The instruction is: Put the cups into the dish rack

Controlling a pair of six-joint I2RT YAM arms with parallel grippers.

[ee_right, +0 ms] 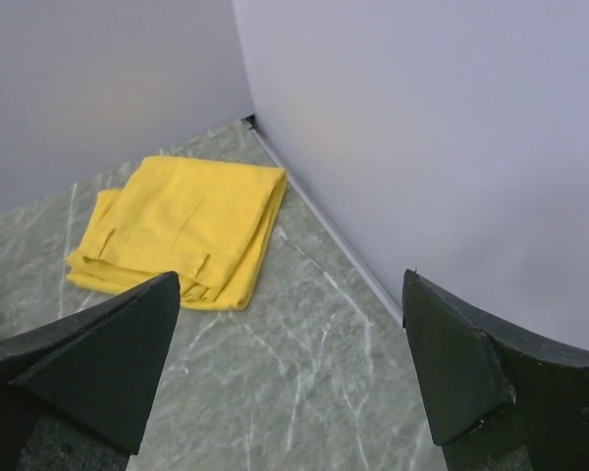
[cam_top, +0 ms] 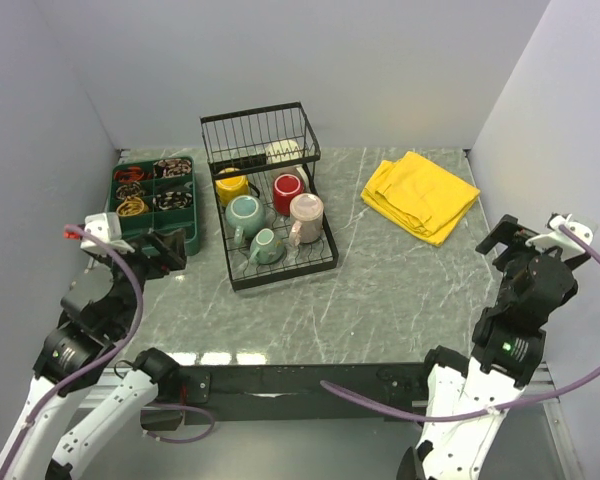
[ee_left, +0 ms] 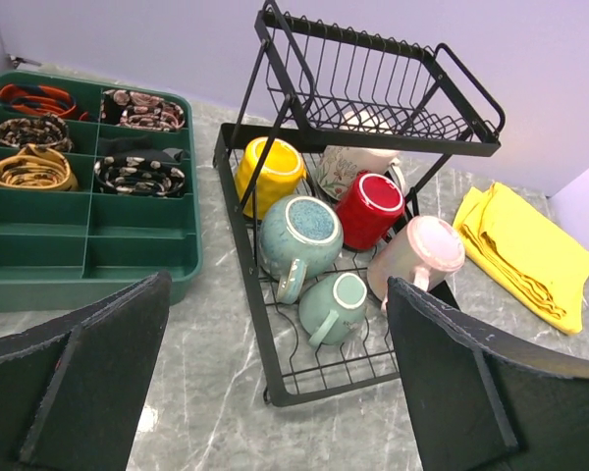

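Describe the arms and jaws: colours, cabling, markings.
Left arm and right arm match: white lower links, black joints and wrists, and a purple cable looping along each. Each wrist has a white connector, red-tipped on the left. Jaws are matte black, flat and wedge-shaped. No readable markings.

The left arm (cam_top: 88,325) and right arm (cam_top: 512,330) sit folded close to their bases, wrists facing forward and nearly level, with the left gripper (ee_left: 278,294) and right gripper (ee_right: 290,285) each empty, jaws spread wide, and apparently held raised.
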